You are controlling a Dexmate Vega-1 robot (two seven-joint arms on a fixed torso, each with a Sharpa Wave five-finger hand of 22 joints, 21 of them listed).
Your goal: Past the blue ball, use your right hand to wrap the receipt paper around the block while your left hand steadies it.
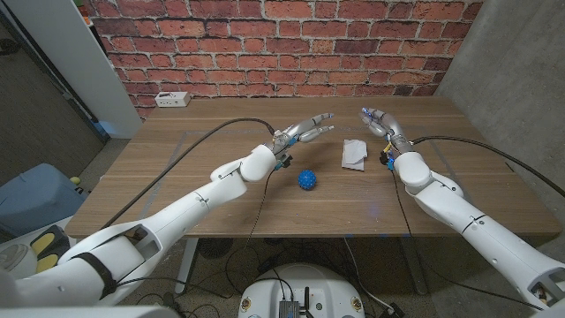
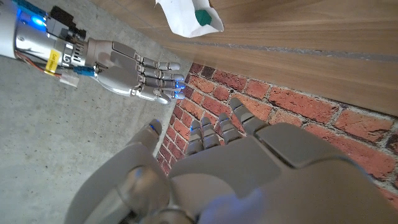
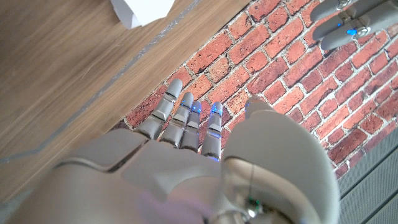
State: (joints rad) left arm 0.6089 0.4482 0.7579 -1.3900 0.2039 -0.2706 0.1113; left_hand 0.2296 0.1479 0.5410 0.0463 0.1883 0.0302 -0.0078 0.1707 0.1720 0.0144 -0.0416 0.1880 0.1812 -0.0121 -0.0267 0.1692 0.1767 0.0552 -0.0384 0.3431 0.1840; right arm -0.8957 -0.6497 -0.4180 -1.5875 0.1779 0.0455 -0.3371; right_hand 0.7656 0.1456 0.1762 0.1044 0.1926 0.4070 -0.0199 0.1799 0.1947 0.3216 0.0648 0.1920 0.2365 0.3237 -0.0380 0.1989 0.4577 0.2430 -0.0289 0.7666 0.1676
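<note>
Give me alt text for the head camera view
Two robot hands, left hand and right hand, hover open above a wooden table, either side of a white receipt paper. A blue ball sits nearer the robot.

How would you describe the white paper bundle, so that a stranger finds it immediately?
On the wooden table, look just beyond the blue ball, toward the brick wall. The white paper bundle lies there between the two raised hands; it is flat and pale, and a green block peeks out of it.
</note>
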